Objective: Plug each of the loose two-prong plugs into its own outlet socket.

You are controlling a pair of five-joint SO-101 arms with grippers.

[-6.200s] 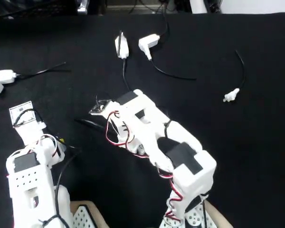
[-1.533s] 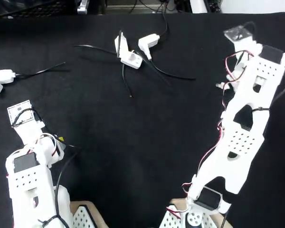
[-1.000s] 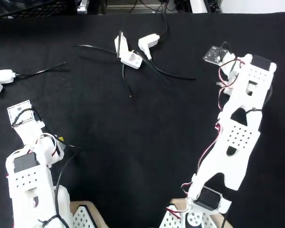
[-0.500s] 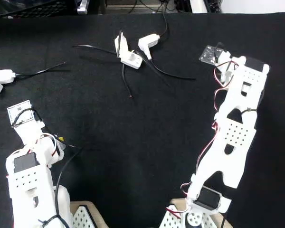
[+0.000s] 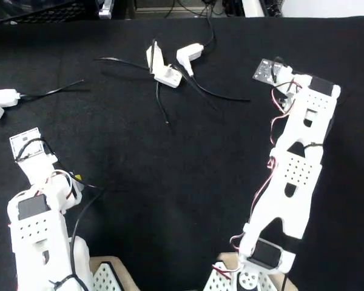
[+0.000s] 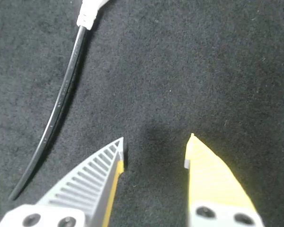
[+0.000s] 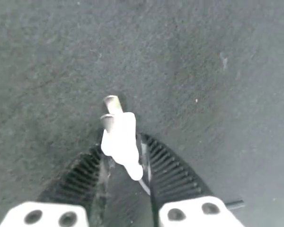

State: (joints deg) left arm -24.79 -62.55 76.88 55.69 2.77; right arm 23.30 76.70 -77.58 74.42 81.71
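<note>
- Black cloth (image 5: 109, 157) covers the table under both arms.
- Your right gripper (image 7: 122, 143) is clenched on a white plug (image 7: 119, 135). The plug's 2 prongs (image 7: 111, 106) stick out past the fingertips, just above the cloth.
- From above, that arm is extended toward the table's far right, well apart from the sockets.
- Your left gripper (image 6: 156, 139) is released, its jaws spread over bare cloth, with a black cable (image 6: 61, 109) lying beside it.
- Near the far edge lie the first socket (image 5: 153, 57) and the second socket (image 5: 190, 53).
- A second plug (image 5: 168, 76) touches the first socket. You cannot tell whether it is seated.
- At the left edge sits a white piece (image 5: 1, 100) on its own lead (image 5: 51, 92).
</note>
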